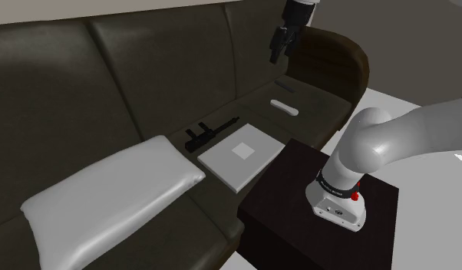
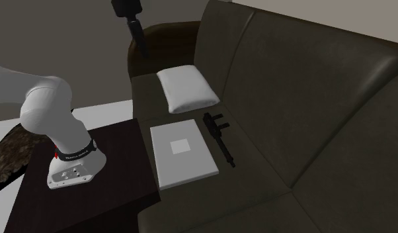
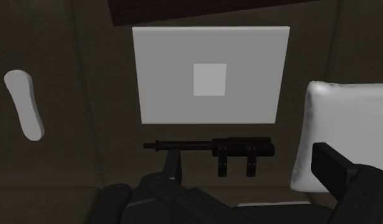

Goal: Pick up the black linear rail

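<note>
Up above the dark sofa (image 1: 145, 69), the black gripper (image 1: 275, 55) hangs in the air near the rounded armrest (image 1: 337, 54), well clear of the seat and touching nothing. Seen from the wrist camera, its two fingers (image 3: 333, 168) stand apart with nothing between them, so the jaws are open and empty. The black linear rail (image 1: 212, 132) lies flat on the seat cushion, close to the foot of the backrest. It is a thin rod with a blockier carriage at one end, and two short prongs stick out from that carriage. The carriage end points toward the white pillow (image 1: 114, 195), and the thin end points toward the armrest side. Just beside the rail, on the side away from the backrest, lies a flat white square slab (image 1: 241, 156) with a lighter square at its middle. The wrist view shows a narrow strip of seat between slab and rail, so the two are apart. The pillow rests on the seat next to the slab and near the rail's carriage. A small white oblong piece (image 1: 284, 107) lies farther along the cushion toward the armrest, well apart from the rail. The dark box stand (image 1: 291, 184) sits against the sofa's front by the slab, and the white arm (image 1: 406, 138) rises from it.
</note>
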Available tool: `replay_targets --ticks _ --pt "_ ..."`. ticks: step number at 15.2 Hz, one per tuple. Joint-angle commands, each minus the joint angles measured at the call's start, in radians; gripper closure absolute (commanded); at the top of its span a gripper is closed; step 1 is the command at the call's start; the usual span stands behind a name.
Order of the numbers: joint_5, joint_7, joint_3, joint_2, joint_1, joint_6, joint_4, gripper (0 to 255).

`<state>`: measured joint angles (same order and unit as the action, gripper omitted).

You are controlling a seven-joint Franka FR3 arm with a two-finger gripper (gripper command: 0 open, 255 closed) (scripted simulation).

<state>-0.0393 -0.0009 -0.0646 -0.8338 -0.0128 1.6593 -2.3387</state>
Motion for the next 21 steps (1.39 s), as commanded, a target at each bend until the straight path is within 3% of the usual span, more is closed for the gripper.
replay_targets --ticks 1,11,21 --pt "0.000 0.000 0.000 0.000 0.000 0.000 0.000 0" --pt "0.007 0.028 0.003 0.233 0.010 0.351 -0.120 0" --pt "0.022 0.047 0.005 0.582 0.022 0.672 -0.094 0"
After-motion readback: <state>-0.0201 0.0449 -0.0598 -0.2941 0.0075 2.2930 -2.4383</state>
